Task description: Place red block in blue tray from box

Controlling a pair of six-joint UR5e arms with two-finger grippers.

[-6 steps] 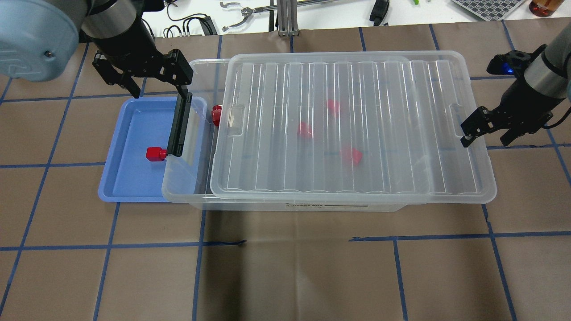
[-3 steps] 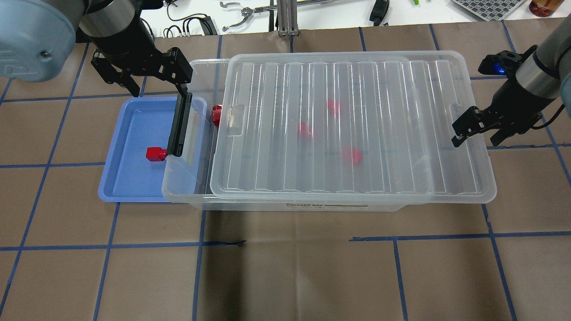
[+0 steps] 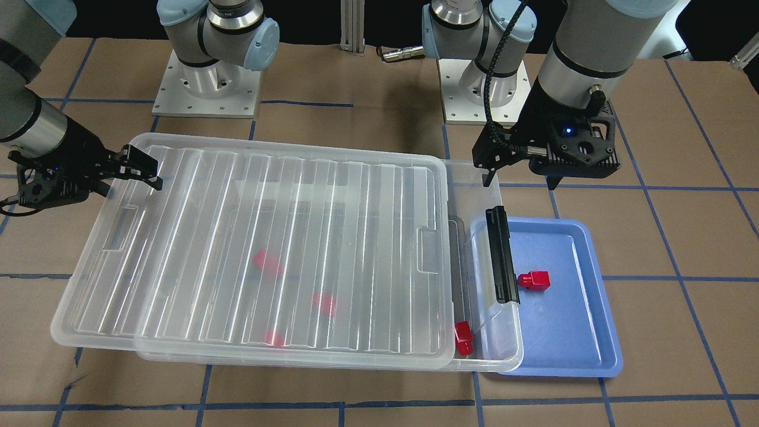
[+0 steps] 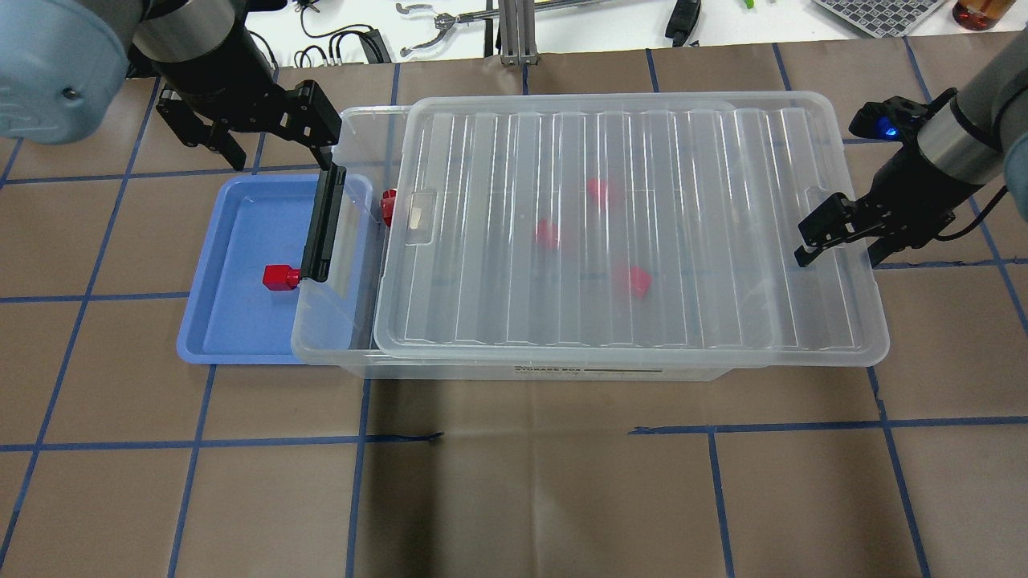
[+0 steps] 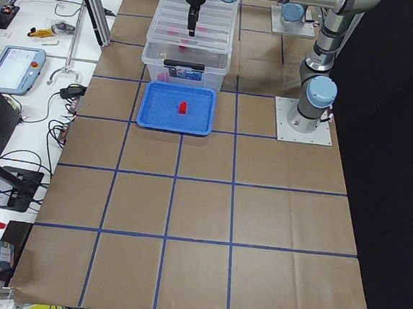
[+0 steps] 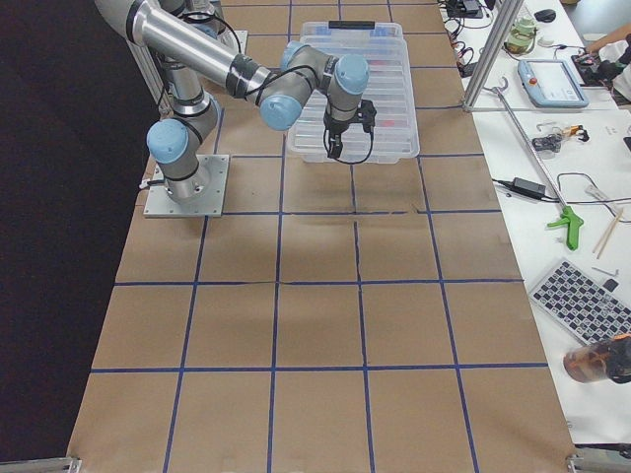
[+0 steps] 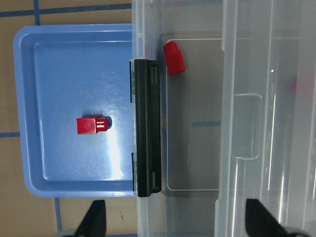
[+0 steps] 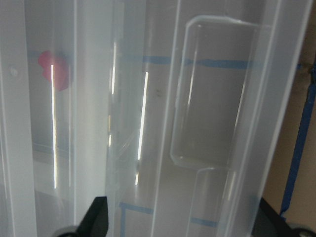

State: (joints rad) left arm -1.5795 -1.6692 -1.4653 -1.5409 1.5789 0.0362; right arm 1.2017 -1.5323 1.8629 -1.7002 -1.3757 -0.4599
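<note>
1. Red block [image 4: 278,277] lies on its side on the floor of the blue tray [image 4: 241,233]; its nub points at the black latch bar [image 4: 323,225] just beside it.
2. We find the tray on the robot's left; the left end of the clear box [image 4: 341,321] overlaps the tray's right side.
3. We note the ribbed lid [image 4: 683,241] sits shifted toward the robot's right; a strip at the box's left end stays uncovered.
4. A second block [image 4: 389,205] rests in that uncovered strip; three more blocks [image 4: 549,234] show blurred under the lid.
5. Left gripper [image 4: 283,160]: fingers spread, holding nothing, raised over the far edge of the tray.
6. Right gripper [image 4: 839,258]: fingers spread, holding nothing, at the lid's right end; we cannot tell whether it touches the lid.
</note>
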